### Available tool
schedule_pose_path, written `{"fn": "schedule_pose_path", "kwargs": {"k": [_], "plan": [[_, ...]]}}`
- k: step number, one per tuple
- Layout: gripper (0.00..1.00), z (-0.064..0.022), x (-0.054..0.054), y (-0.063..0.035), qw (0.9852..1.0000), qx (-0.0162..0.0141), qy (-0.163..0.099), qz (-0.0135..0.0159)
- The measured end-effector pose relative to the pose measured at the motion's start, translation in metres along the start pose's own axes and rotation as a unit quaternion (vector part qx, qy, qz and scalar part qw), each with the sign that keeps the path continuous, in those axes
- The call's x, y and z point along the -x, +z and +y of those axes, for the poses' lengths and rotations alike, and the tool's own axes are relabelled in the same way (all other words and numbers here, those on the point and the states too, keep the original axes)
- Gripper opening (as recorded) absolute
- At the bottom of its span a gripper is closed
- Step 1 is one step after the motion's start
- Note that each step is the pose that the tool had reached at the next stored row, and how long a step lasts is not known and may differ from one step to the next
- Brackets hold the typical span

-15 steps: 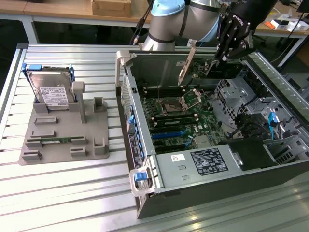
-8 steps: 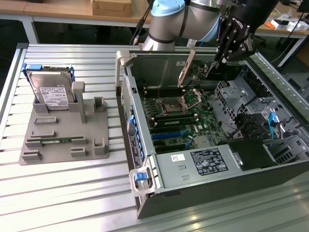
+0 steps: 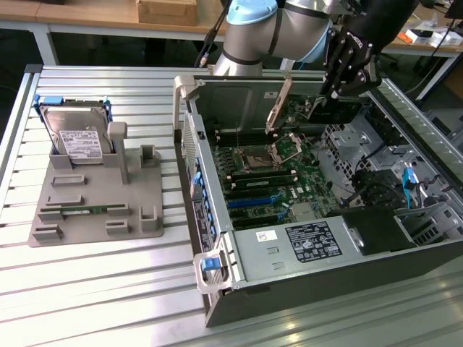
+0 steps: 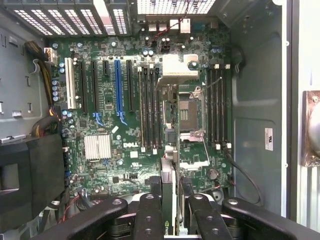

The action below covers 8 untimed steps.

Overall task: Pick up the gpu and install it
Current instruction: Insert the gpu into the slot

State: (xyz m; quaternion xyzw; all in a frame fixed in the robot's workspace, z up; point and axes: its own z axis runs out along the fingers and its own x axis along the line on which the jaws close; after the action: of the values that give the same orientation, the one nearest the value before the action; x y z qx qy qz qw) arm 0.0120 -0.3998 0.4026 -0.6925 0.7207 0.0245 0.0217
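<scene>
The open black computer case (image 3: 304,293) lies on the slatted metal counter (image 3: 108,289), with the grey plastic stand (image 3: 87,210) bearing the silver hard drive (image 3: 76,137) at the exterior view's left of it and the black pincer (image 4: 170,187) gripping the flat dark gpu (image 3: 278,101) above its green motherboard (image 3: 307,189).

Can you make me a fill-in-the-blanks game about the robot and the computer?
1. The end effector grips the gpu above the open computer ____.
2. The hard drive stands in the grey holder on the exterior view's ____.
3. On the motherboard, one long slot is white and another slot is ____.
Missing words: case, left, blue.
</scene>
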Motion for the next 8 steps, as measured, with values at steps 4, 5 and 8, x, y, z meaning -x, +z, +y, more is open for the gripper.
{"fn": "schedule_pose_path", "kwargs": {"k": [4,5,8], "plan": [[0.25,0.0002,-0.0012,0.0029,1.0,0.0,0.0,-0.0003],[0.25,0.0002,-0.0013,0.0031,1.0,0.0,0.0,-0.0003],[0.25,0.0005,-0.0019,0.0048,1.0,0.0,0.0,-0.0003]]}}
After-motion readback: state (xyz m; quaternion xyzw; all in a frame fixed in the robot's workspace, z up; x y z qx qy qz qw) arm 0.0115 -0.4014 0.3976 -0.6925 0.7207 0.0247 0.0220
